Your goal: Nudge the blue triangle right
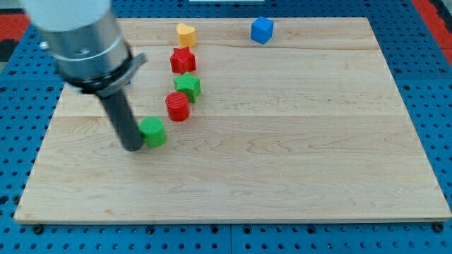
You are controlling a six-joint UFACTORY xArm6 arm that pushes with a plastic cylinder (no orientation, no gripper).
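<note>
My tip (133,147) rests on the board at the view's left, touching or nearly touching the left side of a green block (153,132). A small sliver of blue (129,79) shows at the right edge of the arm's body. The arm hides the rest of it, so I cannot make out its shape. No blue triangle shows in full. A blue cube (262,29) sits near the view's top, right of centre.
A column of blocks runs up from the green block: a red cylinder (177,106), a green star (188,85), a red star (183,61) and a yellow heart (186,34). The wooden board (296,155) lies on a blue pegboard.
</note>
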